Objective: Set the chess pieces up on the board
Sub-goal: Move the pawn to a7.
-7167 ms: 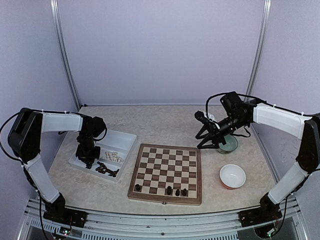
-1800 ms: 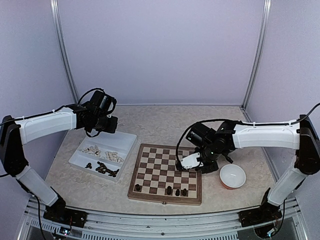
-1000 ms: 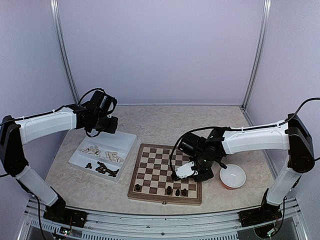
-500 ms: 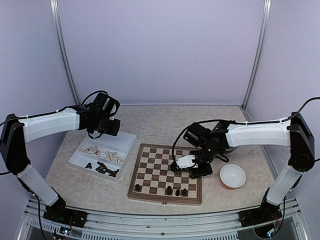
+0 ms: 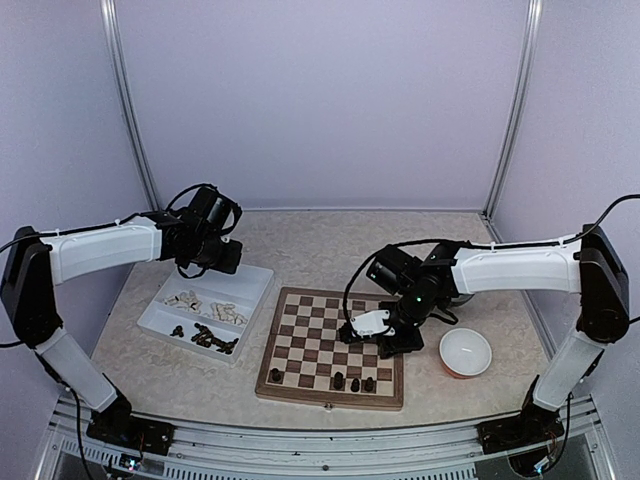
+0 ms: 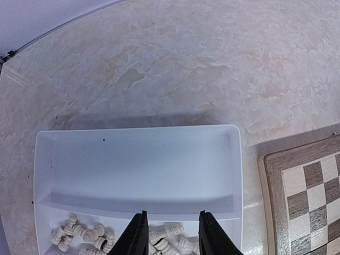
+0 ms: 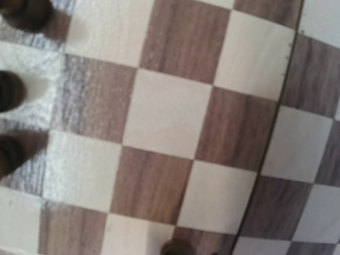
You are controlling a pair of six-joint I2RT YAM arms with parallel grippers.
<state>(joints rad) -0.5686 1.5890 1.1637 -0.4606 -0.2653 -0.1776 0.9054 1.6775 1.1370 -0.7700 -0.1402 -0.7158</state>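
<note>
— And the board (image 5: 320, 330)?
— Middle of the table (image 5: 330, 240), clasp edge at 6 o'clock. Four dark pieces (image 5: 354, 384) standing along that 6 o'clock row: one by the 7 o'clock corner, three bunched toward 5.
— Right gripper (image 5: 387, 347)?
— Low over the board's 3 o'clock side. Spread or pinching: cannot tell. No fingers in the wrist view, only close-up checks and a few dark piece tops; from above, just black on black.
— Left gripper (image 5: 226, 257)?
— Hovering at the 12 o'clock edge of the white tray (image 5: 245, 280). Spread, gripping nothing, with white tray floor showing between the fingers (image 6: 139, 236).
— The tray itself?
— At 9 o'clock from the board. Cream pieces (image 5: 210, 305) heaped past the divider, more dark pieces at the tray's 6 o'clock end.
— Anything else?
— White bowl (image 5: 466, 350) at 3 o'clock from the board, just beside its border.
</note>
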